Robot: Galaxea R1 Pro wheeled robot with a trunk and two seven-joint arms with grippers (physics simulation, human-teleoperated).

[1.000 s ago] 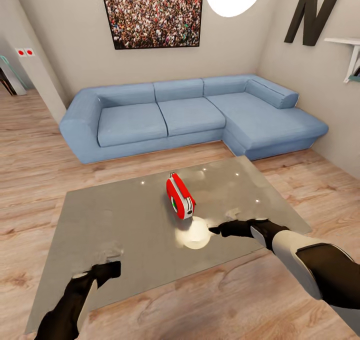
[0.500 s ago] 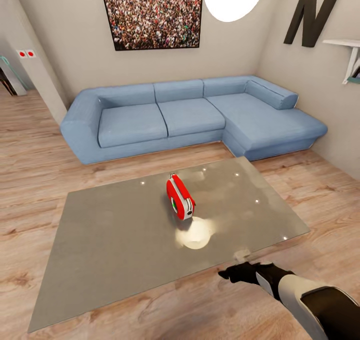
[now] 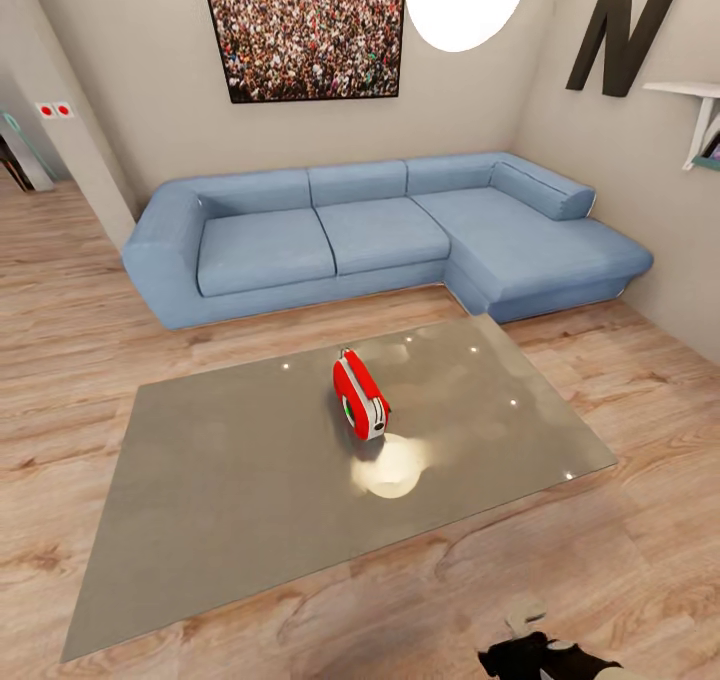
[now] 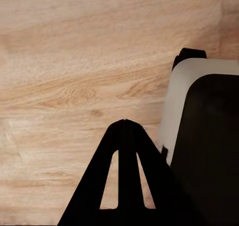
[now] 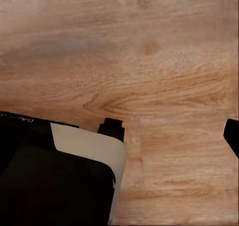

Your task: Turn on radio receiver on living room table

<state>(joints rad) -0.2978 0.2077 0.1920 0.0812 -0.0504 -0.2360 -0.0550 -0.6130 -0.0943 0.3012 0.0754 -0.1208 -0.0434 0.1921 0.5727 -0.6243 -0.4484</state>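
Where floor [image 3: 60,380] surrounds table [image 3: 250,480], radio receiver [image 3: 360,397] central

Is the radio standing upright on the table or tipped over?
Upright. The radio receiver stands on its base near the middle of the table, its red handle on top. Nothing touches it.

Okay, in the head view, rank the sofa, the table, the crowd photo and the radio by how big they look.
1. The table, which is nearer the camera.
2. The sofa.
3. The crowd photo, cut off at the top edge.
4. The radio, clearly smallest.
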